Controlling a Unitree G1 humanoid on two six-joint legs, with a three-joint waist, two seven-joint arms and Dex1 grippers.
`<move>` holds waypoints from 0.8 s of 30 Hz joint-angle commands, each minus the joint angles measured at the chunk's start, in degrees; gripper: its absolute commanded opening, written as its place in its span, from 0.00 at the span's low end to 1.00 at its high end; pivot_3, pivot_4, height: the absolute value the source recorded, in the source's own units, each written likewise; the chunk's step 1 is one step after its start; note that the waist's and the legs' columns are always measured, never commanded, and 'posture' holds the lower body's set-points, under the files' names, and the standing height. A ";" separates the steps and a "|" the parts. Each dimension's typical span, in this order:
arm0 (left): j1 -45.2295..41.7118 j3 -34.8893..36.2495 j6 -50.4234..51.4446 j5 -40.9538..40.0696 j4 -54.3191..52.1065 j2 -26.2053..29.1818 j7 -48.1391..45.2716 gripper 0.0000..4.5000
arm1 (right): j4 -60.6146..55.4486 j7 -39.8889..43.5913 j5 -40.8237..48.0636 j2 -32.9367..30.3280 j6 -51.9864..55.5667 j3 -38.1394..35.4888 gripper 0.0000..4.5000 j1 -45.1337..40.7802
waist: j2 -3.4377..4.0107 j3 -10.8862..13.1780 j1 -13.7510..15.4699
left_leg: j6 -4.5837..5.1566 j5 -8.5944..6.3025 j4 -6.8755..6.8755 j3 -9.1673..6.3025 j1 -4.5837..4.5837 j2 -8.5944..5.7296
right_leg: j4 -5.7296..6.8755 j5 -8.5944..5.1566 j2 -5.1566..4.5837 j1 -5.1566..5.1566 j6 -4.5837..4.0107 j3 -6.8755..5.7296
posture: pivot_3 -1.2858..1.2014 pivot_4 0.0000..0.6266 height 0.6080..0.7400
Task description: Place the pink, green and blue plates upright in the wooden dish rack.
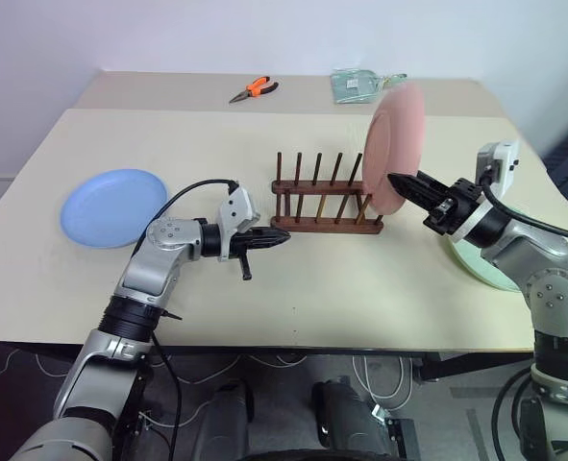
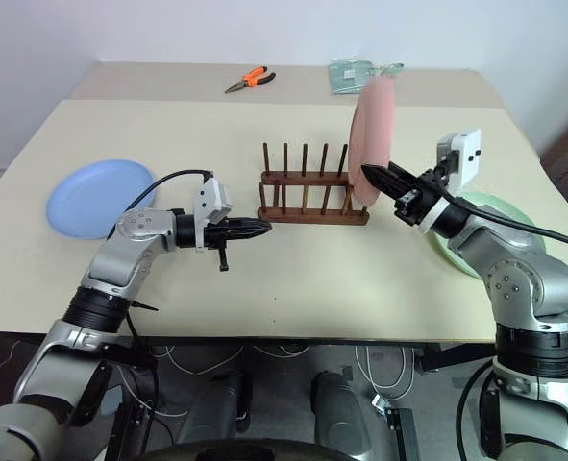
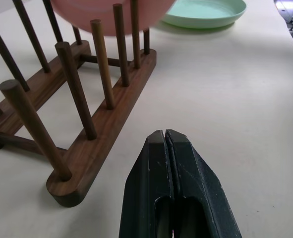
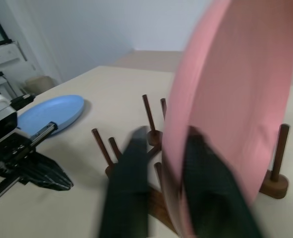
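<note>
Pink plate (image 1: 395, 146), round, matte salmon, upright

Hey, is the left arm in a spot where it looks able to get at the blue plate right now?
Probably yes. The blue plate lies flat on the table's left side, with bare tabletop between it and the left gripper. But that gripper is shut and points at the wooden dish rack, so it must swing back and open.

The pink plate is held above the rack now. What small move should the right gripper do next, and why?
Probably lower the pink plate into the rack, then let go. The plate is still held upright above the right end of the wooden dish rack, and the black fingers look parted around its rim.
</note>
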 commanded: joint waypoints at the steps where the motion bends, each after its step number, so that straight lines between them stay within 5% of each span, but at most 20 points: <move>1: 0.00 1.07 -0.38 -0.74 -1.98 0.73 -0.07 0.00 | -2.33 0.47 -2.66 -2.00 -2.75 -2.20 0.66 -0.51 | 0.00 0.00 0.01 | 0.00 0.00 0.00 0.00 0.00 0.00 | 0.00 0.00 0.00 0.00 0.00 0.00 | 0.52 0.24 0.90; 9: -0.19 1.18 -0.75 -0.81 -1.75 1.37 -0.35 0.00 | -9.60 4.06 -12.98 -13.79 -5.47 -6.76 0.66 13.03 | -0.01 0.00 0.26 | 0.00 0.00 0.00 0.02 -0.06 -0.03 | -0.08 -0.03 -0.04 0.00 -0.02 0.00 | 0.52 0.24 0.90; 14: -0.48 0.13 -0.80 -1.01 -1.85 0.62 -1.64 0.00 | -10.65 1.23 -27.23 -19.17 -7.29 -4.93 1.00 27.59 | -0.03 -0.02 0.08 | 0.00 0.00 -0.01 0.02 -0.01 -0.01 | -0.06 -0.05 -0.02 0.03 -0.06 0.00 | 0.52 0.24 0.90; 20: -1.63 -1.29 -1.05 -0.52 -0.91 -0.95 -2.95 0.00 | -4.00 -6.16 -38.37 -15.06 -9.80 2.10 1.00 28.46 | -0.02 -0.05 -0.23 | 0.00 0.00 0.00 0.09 0.07 -0.01 | -0.04 -0.05 0.02 0.00 -0.07 0.10 | 0.52 0.24 0.90; 24: -1.72 -2.02 -0.65 -0.95 -1.87 -1.22 -4.15 0.00 | 1.31 -9.35 -42.28 -12.67 -11.24 3.21 0.71 26.25 | 0.00 -0.04 0.04 | 0.00 0.00 0.02 0.10 -0.01 -0.04 | -0.08 -0.06 -0.01 -0.02 -0.07 0.10 | 0.52 0.24 0.90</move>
